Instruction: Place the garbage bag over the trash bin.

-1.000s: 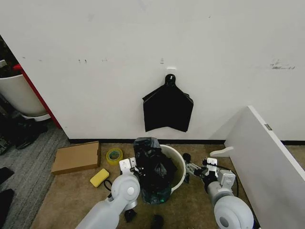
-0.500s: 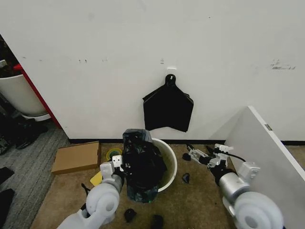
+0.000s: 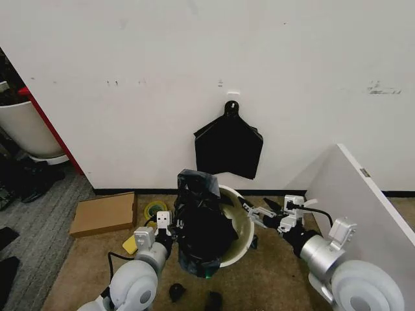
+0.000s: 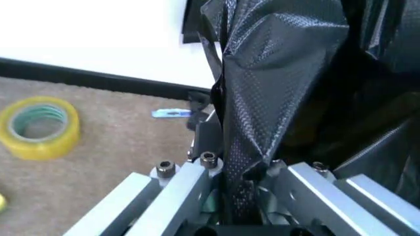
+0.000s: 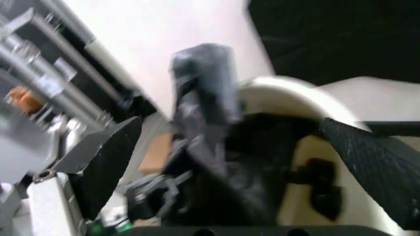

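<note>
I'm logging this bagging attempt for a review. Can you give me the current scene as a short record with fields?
bag: black garbage bag draped over the left side of the bin, bunched up above its rim
bin: white trash bin on the carpet by the wall, standing upright
left gripper: shut on a fold of the bag
right gripper: open, at the bin's right rim
nearby: yellow tape roll, cardboard box

Rounded silver-grey arm shells with black joints and black cables; the left gripper (image 4: 246,182) has pale brushed-metal fingers (image 4: 177,189) with hex screws, the right gripper (image 3: 254,211) black pads.
</note>
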